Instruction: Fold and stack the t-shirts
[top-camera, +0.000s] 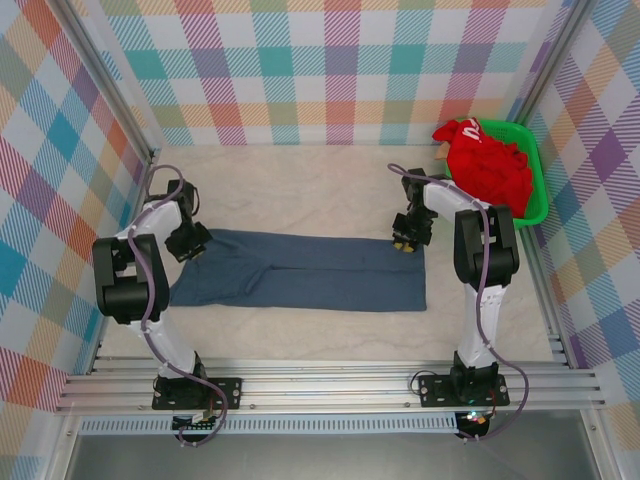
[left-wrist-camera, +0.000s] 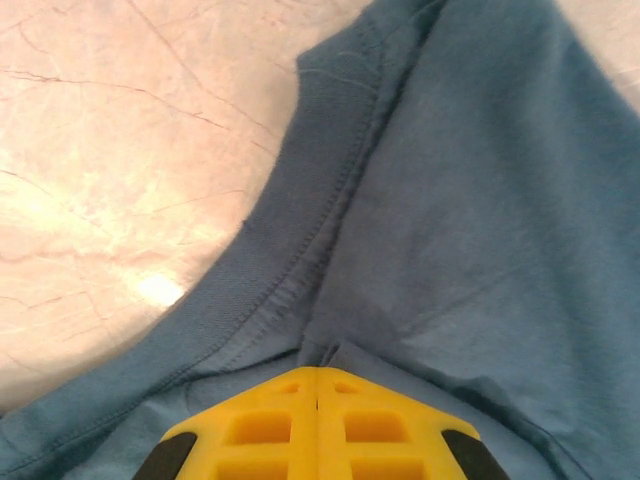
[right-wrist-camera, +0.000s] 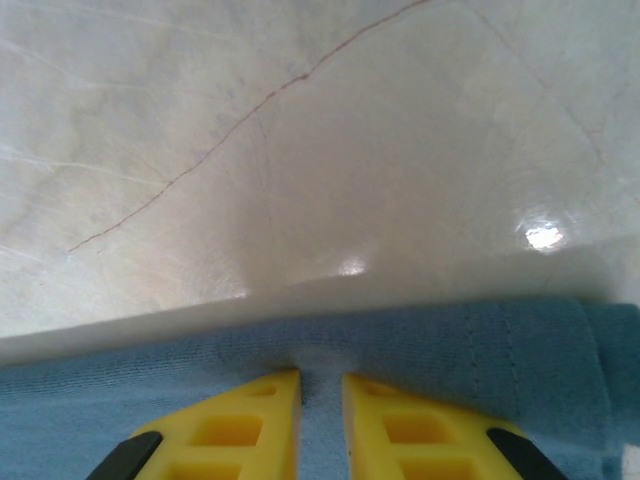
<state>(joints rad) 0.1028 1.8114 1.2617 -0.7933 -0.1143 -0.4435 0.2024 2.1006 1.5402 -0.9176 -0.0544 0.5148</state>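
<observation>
L gripper (left-wrist-camera: 318, 372): yellow fingers (left-wrist-camera: 250, 430) are pressed together, pinching a little fold of the blue t-shirt (left-wrist-camera: 480, 200) near its neck band. R gripper (right-wrist-camera: 320, 378): fingers a tiny bit apart w/ blue cloth flat beneath them, at the shirt's stitched edge. The blue t-shirt lies flat on the worktop (top-camera: 300, 190) as a long strip btw. the two arms. L gripper is at its far left edge, R gripper at its far right corner. The red t-shirt (top-camera: 490, 160) is bunched up in the green basket (top-camera: 538, 195), far right. Its white mark is too small to read.
</observation>
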